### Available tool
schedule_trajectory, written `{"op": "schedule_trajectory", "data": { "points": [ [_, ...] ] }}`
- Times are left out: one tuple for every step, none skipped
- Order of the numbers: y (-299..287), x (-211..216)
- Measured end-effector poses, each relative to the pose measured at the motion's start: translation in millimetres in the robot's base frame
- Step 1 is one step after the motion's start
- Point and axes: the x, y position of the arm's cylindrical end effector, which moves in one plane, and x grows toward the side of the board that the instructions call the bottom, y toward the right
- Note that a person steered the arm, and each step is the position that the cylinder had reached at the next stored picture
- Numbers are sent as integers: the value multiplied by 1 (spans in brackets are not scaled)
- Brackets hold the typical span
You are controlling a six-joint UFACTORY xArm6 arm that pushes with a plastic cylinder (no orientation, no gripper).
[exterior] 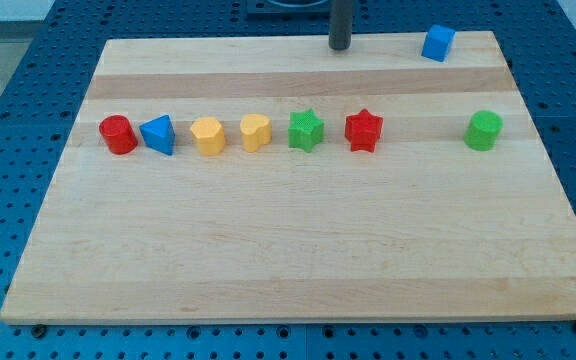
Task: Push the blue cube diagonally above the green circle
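Blue cube (pixel 438 43) is the one to watch, but nearest first: a row of red cylinder (pixel 118 134), blue triangle (pixel 158 134), two yellow blocks, green star (pixel 306 130), red star (pixel 363 130); green circle (pixel 484 131) is sitting apart, right. Cube is perching at the board's (pixel 288 260) top edge, diagonally above-left of it. My tip (pixel 340 47), a bare rod holding nothing, is hovering well left of the cube.

The blue cube (pixel 438 43) sits at the top edge of the tabletop (pixel 288 250), toward the view's right, turned slightly askew. The green circle (pixel 484 131), a short upright cylinder, stands below the cube and a little to its right, well apart from it, near the tabletop's right edge.
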Motion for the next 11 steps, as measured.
{"op": "schedule_trajectory", "data": {
  "points": [
    [18,-3],
    [56,-5],
    [86,-5],
    [102,-5],
    [118,-5],
    [133,-4],
    [145,-5],
    [167,-5],
    [174,-4],
    [174,8],
    [174,31]
  ]
}}
